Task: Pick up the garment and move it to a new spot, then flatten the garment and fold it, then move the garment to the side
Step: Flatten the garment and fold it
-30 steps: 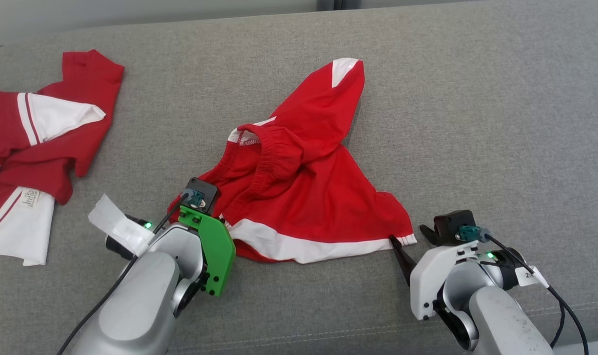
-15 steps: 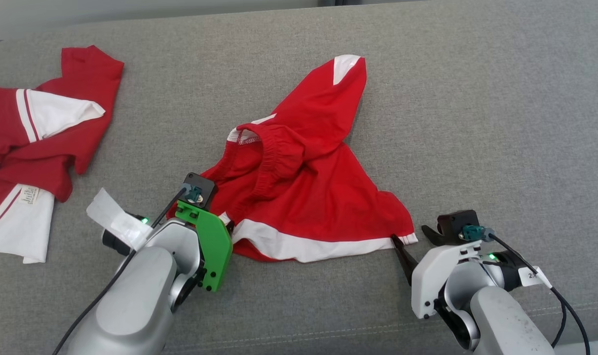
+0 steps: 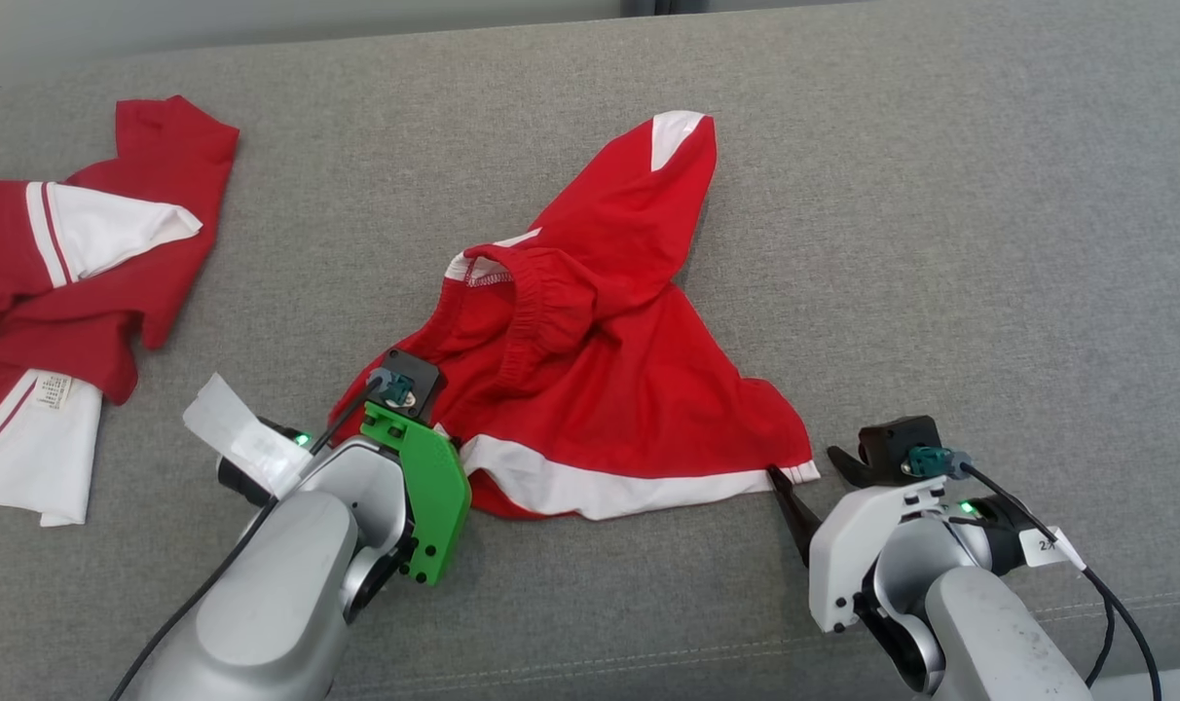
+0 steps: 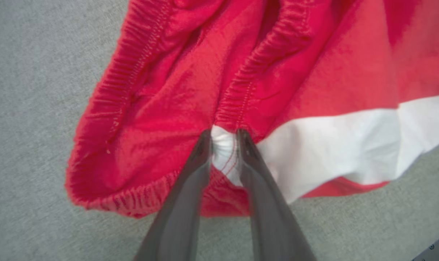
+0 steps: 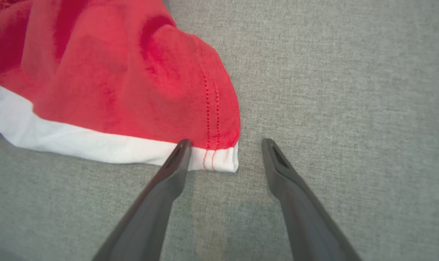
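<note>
Grey cushion [image 3: 940, 243] carries the red shorts [image 3: 629, 389], crumpled just ahead of both grippers. Left gripper [image 4: 224, 145] stands narrow, with a white waistband fold between its tips. Right gripper [image 5: 226, 143] gapes wide, hem corner [image 5: 223, 159] between its fingers. Best clamp that corner first, then lift both evenly. Since half a second back, the left wrist has stayed still.

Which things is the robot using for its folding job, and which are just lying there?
For the job:
- red shorts with white trim
- left hand, fingers either side of the waistband corner
- right hand, open at the hem corner

Just lying about:
- other red-and-white garment, off to the left on the grey fabric surface
</note>
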